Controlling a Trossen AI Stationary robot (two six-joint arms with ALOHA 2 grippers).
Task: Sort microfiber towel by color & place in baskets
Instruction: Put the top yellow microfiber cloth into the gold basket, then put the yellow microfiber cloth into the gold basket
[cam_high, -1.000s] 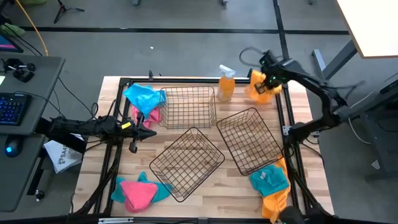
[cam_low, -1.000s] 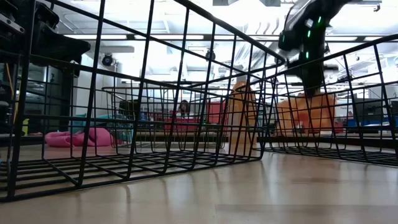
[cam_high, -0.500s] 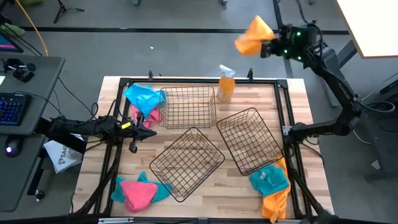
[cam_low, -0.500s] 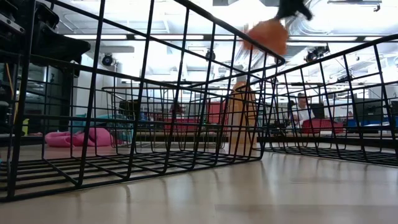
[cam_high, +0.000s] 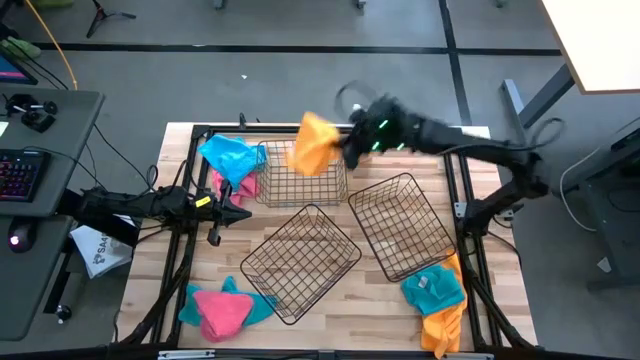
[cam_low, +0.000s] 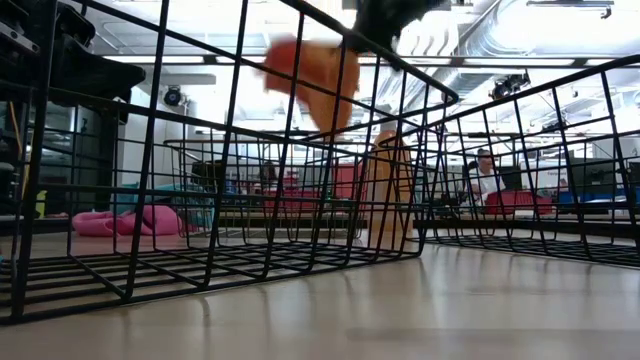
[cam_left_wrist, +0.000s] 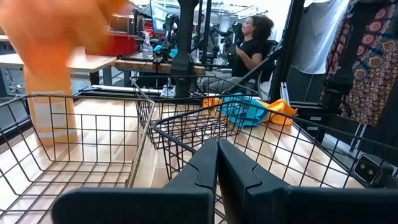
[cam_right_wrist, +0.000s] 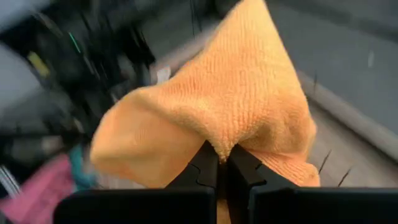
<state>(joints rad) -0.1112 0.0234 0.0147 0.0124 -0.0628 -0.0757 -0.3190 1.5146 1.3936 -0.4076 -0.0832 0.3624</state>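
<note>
The right gripper (cam_high: 343, 150) is holding its jaws clenched on a yellow-orange towel (cam_high: 312, 143), which is hanging in the air just over the far basket (cam_high: 300, 173), at that basket's right rear corner. The cloth is drooping leftward from the jaws, so the basket's open middle is lying below and slightly left of it. The left gripper (cam_high: 243, 213), jaws clenched on nothing, is waiting left of that basket, nearer than the right arm's base.

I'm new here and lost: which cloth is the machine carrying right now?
Find the wooden table with three dark wire baskets. Above the far basket, the right gripper has its jaws shut on a fuzzy orange cloth. It is the only cloth hanging in the air; the others lie in heaps on the table.
</note>
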